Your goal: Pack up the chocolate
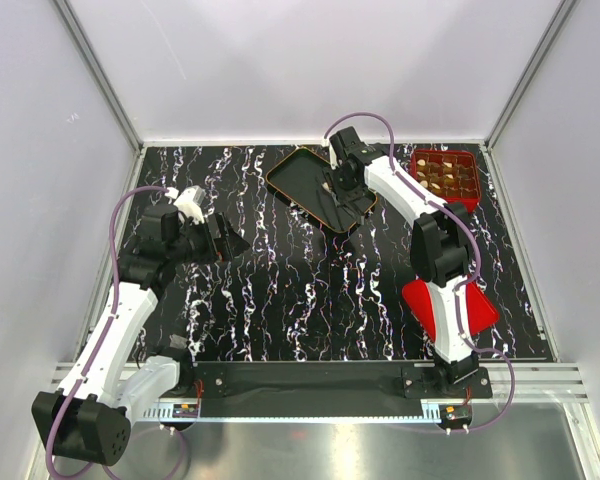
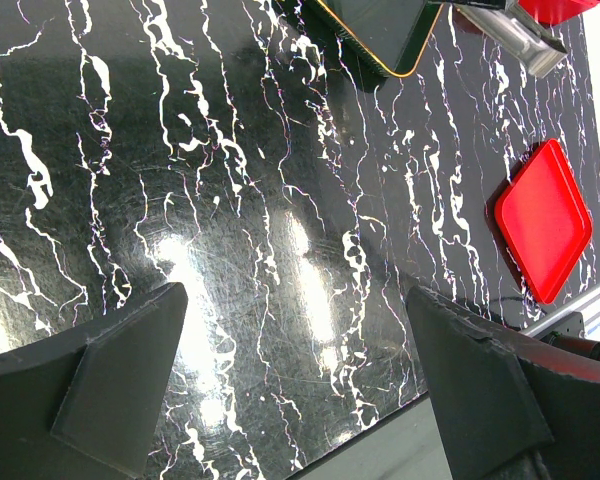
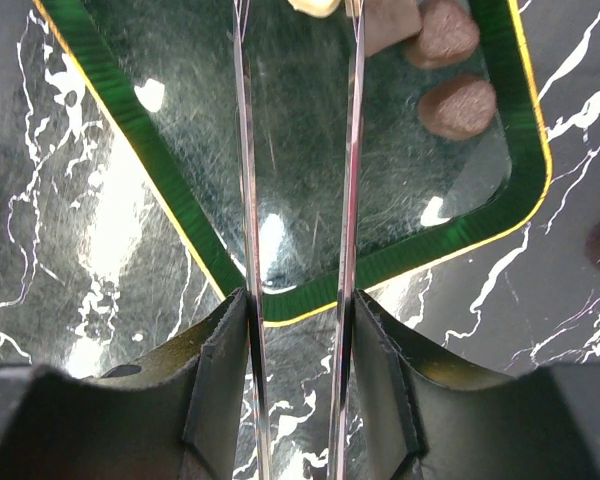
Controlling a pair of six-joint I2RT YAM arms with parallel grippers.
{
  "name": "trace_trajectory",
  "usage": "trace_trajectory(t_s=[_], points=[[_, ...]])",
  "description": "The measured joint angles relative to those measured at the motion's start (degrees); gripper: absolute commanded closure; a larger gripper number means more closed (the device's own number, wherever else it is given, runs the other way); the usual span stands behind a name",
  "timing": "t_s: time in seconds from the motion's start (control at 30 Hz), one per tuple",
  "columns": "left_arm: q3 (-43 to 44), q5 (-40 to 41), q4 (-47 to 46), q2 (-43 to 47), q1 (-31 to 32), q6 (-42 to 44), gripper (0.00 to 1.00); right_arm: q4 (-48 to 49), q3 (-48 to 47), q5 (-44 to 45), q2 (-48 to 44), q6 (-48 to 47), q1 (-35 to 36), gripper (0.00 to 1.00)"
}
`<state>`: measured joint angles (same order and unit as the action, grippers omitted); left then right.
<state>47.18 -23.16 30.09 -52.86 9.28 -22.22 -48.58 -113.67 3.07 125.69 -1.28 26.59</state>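
Reaching over the black oblong plastic tray with an orange rim (image 1: 298, 178), the right gripper (image 1: 329, 190) is hanging low above the tray's glossy floor. Its two thin metal blades (image 3: 242, 150) are standing a narrow gap apart and clamping nothing. A small cream-white candy (image 3: 315, 6) is lying on the tray floor between the blades at the top edge of the wrist view. It is too cropped to tell whether it is touching them. Just to the right of the blades, two rounded light brown candies (image 3: 460, 105) are sitting close together near the tray's corner.

More bite-sized chocolate pieces (image 1: 443, 177) are sitting in the cells of the red gridded box (image 1: 467, 158) at the far right of the black white-veined marble-patterned table (image 1: 280, 290).

The left gripper (image 1: 225, 240) is hovering over bare table on the left, its dark jaws spread wide and holding nothing. The flat red lid (image 2: 543, 220) is lying near the right arm's base.
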Motion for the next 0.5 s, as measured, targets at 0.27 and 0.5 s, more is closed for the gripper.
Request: trace_trajectory(t_s=[0.27, 0.5], points=[[0.0, 0.0, 0.0, 0.0, 0.0, 0.0, 0.01, -2.2, -0.2, -0.7, 0.0, 0.2, 0.0, 0.51], [0.0, 0.0, 0.0, 0.0, 0.0, 0.0, 0.01, -2.3, -0.2, -0.6, 0.0, 0.3, 0.0, 0.51]])
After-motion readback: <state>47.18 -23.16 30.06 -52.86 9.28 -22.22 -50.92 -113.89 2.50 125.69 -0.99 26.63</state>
